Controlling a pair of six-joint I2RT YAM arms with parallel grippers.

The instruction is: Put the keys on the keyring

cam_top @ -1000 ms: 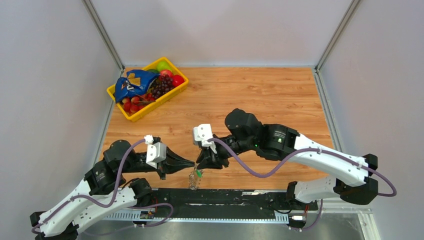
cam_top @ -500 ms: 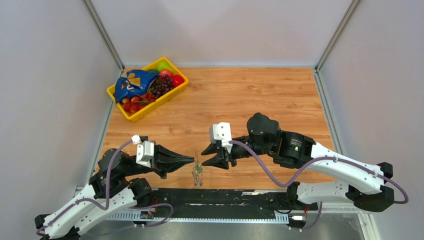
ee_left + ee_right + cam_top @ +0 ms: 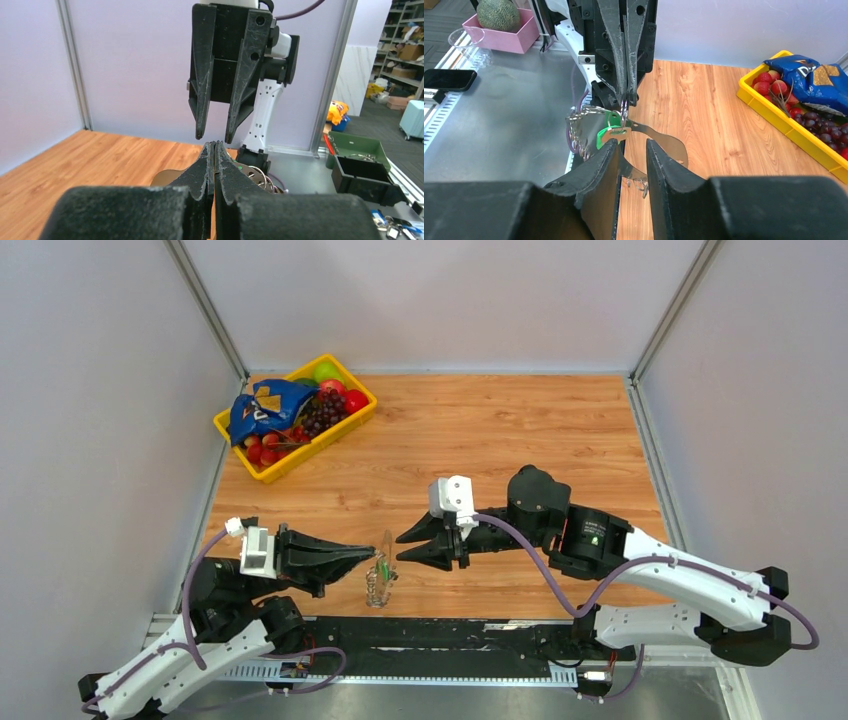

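My left gripper (image 3: 373, 557) is shut on the keyring (image 3: 665, 145), a loop of flat grey band with silvery rings (image 3: 580, 124). It pinches a small ring at the top, and the bundle (image 3: 378, 582) hangs below its tips near the table's front edge. A tiny green key piece (image 3: 605, 134) hangs on the ring and shows in the top view (image 3: 382, 567). My right gripper (image 3: 401, 547) is open and empty. It faces the left gripper tip to tip, just right of the keyring. In the right wrist view its tips (image 3: 631, 145) straddle the band. In the left wrist view the left gripper (image 3: 214, 145) is closed.
A yellow basket (image 3: 229, 436) with fruit and a blue bag stands at the back left. The black rail (image 3: 450, 632) runs along the table's front edge, just below the hanging keyring. Grey walls enclose the wooden table (image 3: 520, 440).
My right gripper lifted off the keys, opened and moved up. My left gripper moved up with the keyring, which hardly shifted sideways.
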